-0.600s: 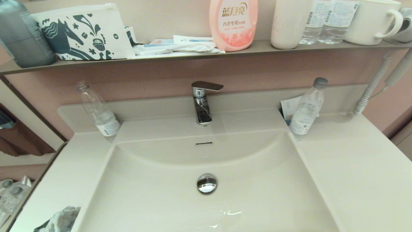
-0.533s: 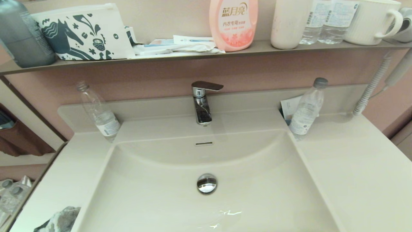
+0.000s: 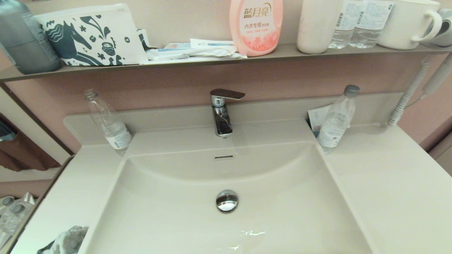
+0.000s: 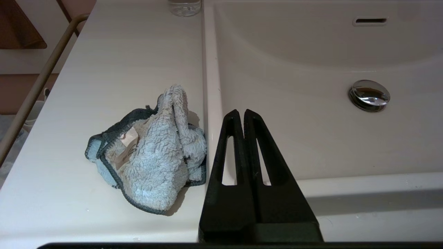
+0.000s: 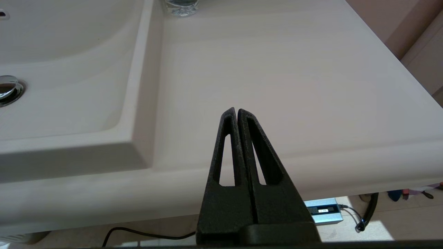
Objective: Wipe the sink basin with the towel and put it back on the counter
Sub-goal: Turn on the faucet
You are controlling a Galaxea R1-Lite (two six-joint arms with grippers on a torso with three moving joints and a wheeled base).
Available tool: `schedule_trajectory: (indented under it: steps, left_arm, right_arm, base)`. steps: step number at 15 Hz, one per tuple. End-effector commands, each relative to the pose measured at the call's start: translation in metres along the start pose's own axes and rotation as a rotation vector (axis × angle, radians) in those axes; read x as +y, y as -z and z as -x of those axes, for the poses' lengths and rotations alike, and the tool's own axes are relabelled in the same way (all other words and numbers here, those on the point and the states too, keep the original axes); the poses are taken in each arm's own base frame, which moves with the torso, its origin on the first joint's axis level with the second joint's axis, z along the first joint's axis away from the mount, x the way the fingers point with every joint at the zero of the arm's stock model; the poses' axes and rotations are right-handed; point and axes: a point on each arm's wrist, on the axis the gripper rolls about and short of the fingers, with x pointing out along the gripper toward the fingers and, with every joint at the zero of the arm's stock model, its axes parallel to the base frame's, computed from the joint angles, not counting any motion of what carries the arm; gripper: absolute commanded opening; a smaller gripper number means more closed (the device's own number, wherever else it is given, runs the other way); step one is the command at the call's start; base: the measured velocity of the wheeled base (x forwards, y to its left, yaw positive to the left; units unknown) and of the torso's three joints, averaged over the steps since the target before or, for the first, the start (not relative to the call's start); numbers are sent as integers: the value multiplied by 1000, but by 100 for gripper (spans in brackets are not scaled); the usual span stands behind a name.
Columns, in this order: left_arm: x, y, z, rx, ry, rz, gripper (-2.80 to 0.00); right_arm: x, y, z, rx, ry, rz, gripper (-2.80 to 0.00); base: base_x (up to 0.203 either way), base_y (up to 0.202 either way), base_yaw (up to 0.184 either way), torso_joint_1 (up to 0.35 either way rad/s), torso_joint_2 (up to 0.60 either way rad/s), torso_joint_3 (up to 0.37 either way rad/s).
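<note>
item: towel (image 4: 148,152), crumpled in a heap on the counter (image 4: 104,69), on the left flank of the sink basin (image 4: 294,114), its near edge just beside the basin's left rim. light fluffy face up, darker grey hem showing; a small sewn tag is visible, its print too small to read. in the head view only a corner of it shows at the lower left (image 3: 69,241).

item: left gripper (image 4: 244,116), both fingers pressed together, holding nothing, poised at the front edge over the basin's left rim. the towel lies just to its outer side, toward the counter's left end; no clear long axis, the heap is roughly as wide as deep, with a raised fold at the back.

item: right gripper (image 5: 237,114), fingers together, empty, parked over the front edge of the right counter, well apart from the towel with the whole basin between.

judgement: the left arm is plainly the nearer; its fingers would have to part before a grasp on the raised fold.

writing: pink bottle (image 3: 256,26) on the shelf (image 3: 197,61) reads "蓝月亮" with "内衣专用" beneath. white pouch (image 3: 91,35) carries a dark horse print, no text. 2 water bottles on the counter (image 3: 109,123) (image 3: 335,121), labels unreadable.
</note>
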Motion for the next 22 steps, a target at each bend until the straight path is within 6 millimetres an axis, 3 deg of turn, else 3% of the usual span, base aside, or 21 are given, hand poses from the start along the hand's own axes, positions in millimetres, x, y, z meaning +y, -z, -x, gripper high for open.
schedule_trajectory:
  steps: [1,19,22]
  left_arm:
    - [0,0,0,2,-1,0,-280]
    - [0,0,0,2,-1,1,-280]
    - [0,0,0,2,-1,1,-280]
  right_arm:
    - [0,0,0,2,-1,0,-280]
    - [0,0,0,2,8,25,-280]
    - [0,-17,1,0,-10,46,-280]
  base:
    - [0,0,0,0,0,0]
    - [0,0,0,0,0,0]
    - [0,0,0,0,0,0]
